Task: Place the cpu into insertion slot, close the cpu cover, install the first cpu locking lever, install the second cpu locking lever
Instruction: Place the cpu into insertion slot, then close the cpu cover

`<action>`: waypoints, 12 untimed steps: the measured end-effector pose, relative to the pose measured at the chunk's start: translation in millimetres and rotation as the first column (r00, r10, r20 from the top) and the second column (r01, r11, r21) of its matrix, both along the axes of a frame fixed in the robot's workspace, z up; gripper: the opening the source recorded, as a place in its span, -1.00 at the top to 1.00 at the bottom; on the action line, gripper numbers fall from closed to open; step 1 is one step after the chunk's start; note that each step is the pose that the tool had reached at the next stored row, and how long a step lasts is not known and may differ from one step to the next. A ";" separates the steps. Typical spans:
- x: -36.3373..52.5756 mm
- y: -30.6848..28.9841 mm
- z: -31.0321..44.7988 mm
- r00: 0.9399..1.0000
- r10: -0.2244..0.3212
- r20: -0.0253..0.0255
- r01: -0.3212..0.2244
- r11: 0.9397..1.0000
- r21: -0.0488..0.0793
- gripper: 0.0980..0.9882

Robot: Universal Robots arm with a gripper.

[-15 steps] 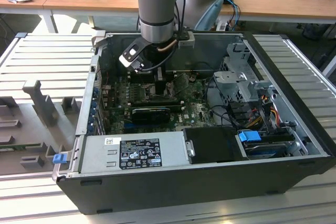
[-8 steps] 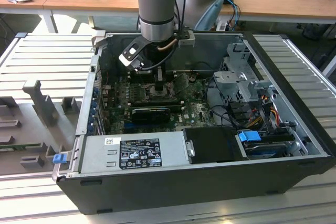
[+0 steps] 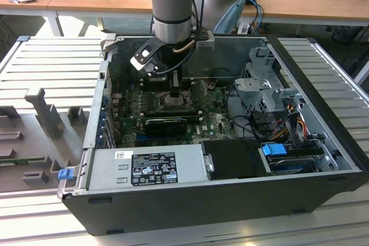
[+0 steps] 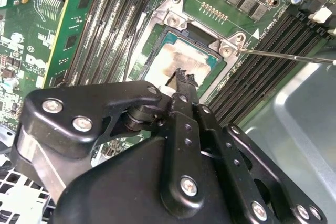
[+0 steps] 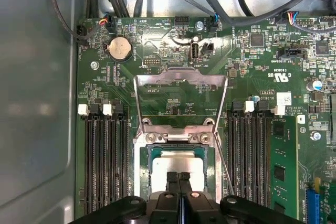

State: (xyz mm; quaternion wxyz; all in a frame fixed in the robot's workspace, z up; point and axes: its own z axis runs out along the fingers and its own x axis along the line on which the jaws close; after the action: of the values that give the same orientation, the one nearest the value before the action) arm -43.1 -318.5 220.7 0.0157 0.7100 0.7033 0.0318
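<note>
Slatted metal table (image 3: 46,67) carries an open computer case (image 3: 230,200), with the arm reaching down onto its green board (image 5: 262,51). First step appears done: the cpu (image 5: 181,162) lies flat in the insertion slot (image 5: 150,174). The cpu cover (image 5: 181,78) stands swung open, clear of the socket, and a thin locking lever (image 4: 283,55) is unlatched. End effector (image 5: 178,176): fingers together, gripping nothing, tips directly over the cpu's top, possibly touching; contact cannot be confirmed.
</note>
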 end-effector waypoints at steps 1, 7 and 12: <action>0.0 0.0 0.4 1.000 0.000 0.000 0.000 1.000 0.000 0.98; 1.4 0.0 2.3 1.000 0.000 -0.003 0.000 1.000 0.000 0.98; 1.6 0.0 5.4 1.000 0.000 -0.003 0.000 1.000 0.000 0.98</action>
State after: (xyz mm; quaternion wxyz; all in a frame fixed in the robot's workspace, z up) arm -41.5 -318.5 226.1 0.0146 0.7099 0.7034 0.0309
